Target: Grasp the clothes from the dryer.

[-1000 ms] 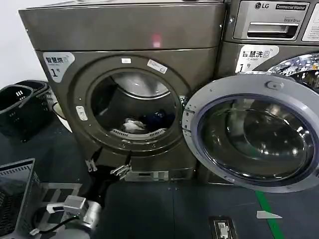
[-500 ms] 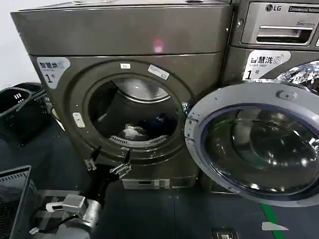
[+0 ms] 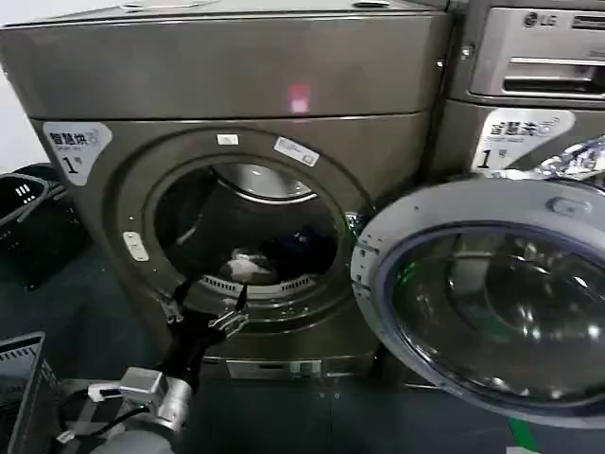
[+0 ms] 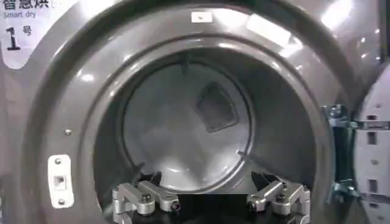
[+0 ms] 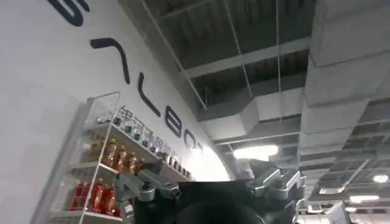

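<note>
A: Bronze-grey metal surrounds the round porthole of the dryer (image 3: pixel 236 104), which carries a white sticker (image 3: pixel 74 147) with a 1 up and to the left of the left end effector (image 3: pixel 203 307).

B: Where does that end effector sit?

A: Low at the front of the opening, just before the porthole's lower rim, with its 2 fingers (image 3: pixel 230 320) spread apart and nothing between them. In the left wrist view the left end effector (image 4: pixel 210 201) points straight into the steel drum (image 4: pixel 183 128).

B: And the clothes?

A: White fabric, the clothes (image 3: pixel 248 266), lies on the drum floor, beyond the left end effector and slightly to its right, apart from the fingers. A dark navy garment (image 3: pixel 301 244) lies farther right of it, deeper in the drum.

B: What about the door?

A: The round glass door (image 3: pixel 482 303) is swung wide open, well to the right of the left end effector. Behind it stands the machine marked LG (image 3: pixel 539 76).

B: And the other arm?

A: The right end effector (image 5: pixel 210 185) is aimed up at a ceiling and a white wall, its fingers spread, holding nothing. A shelf of bottles (image 5: pixel 100 164) stands beside it against the wall.
</note>
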You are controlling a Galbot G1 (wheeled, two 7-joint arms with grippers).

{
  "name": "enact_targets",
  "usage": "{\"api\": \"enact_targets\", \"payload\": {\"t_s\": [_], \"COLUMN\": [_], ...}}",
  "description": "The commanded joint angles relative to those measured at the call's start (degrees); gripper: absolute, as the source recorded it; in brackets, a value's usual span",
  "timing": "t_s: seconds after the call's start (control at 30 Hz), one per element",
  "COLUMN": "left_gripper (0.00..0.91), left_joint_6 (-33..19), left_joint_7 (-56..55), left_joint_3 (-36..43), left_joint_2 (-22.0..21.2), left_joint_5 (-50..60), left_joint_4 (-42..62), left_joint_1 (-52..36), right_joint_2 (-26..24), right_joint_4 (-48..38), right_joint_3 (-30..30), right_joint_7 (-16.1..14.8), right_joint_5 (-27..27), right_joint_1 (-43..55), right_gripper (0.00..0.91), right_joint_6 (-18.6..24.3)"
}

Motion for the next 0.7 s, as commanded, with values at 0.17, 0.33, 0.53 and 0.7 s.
{"api": "enact_targets", "payload": {"t_s": [0.17, 0.33, 0.53, 0.7], "left_gripper": [0.907, 0.907, 0.907, 0.907], "left_joint_6": [-3.5, -5.1, -6.3, -7.5], "left_joint_7": [-1.7, -2.8, -3.5, -3.6], "left_joint_3": [4.2, 5.2, 3.2, 4.5], "left_joint_2": [1.2, -0.5, -1.8, -2.6], "left_joint_5": [-1.9, -1.9, -1.4, -0.6], "left_joint_4": [15.4, 27.7, 39.2, 48.5], "left_joint_1": [-17.4, -27.1, -36.8, -42.8], "right_joint_2": [-0.1, 0.1, -0.1, -0.2], "right_joint_4": [0.2, 0.1, 0.4, 0.2], "right_joint_3": [1.2, 1.5, 1.0, 0.6], "right_joint_7": [-0.1, -0.3, -0.3, -0.3], "right_joint_5": [0.1, -0.1, -0.2, -0.3], "right_joint_1": [-1.0, -1.3, -0.8, -0.5], "right_gripper": [0.907, 0.907, 0.907, 0.907], "right_joint_6": [0.0, 0.1, 0.1, 0.1]}}
